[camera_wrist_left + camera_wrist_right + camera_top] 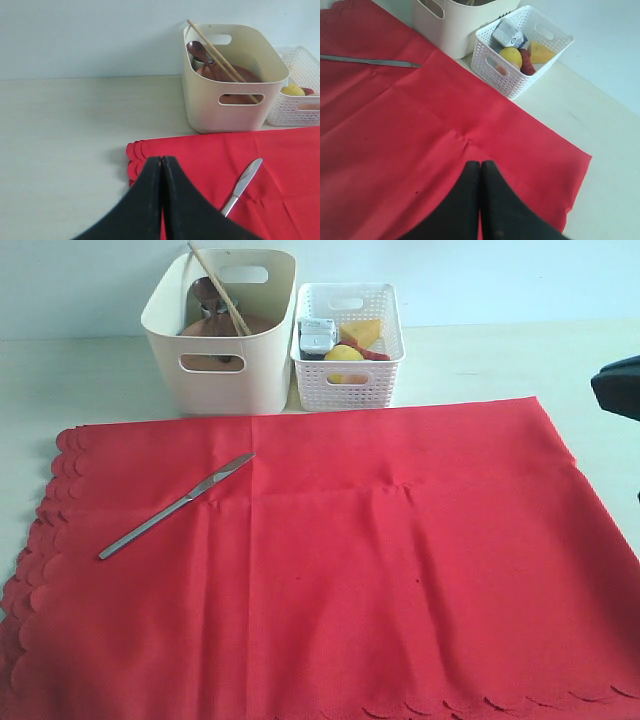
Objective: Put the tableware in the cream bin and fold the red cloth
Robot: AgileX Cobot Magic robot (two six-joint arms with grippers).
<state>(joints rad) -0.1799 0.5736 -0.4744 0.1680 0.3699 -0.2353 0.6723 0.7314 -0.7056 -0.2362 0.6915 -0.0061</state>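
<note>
Left end effector: tips pressed together, empty, hovering over the scalloped corner of the red cloth. Knife lies flat on the cloth just ahead of it, blade end toward the cream bin. Bin stands farther ahead on the worktop, at the cloth's far edge. Chopsticks lean out over its rim; spoon and brown plate are inside.

Right end effector: closed as well, empty, over the cloth near its straight-edged corner. White basket sits ahead of it, just beside the bin, holding lemon, milk carton and cheese. Knife is well away from this one.

Cloth is spread flat, creased, not folded.
</note>
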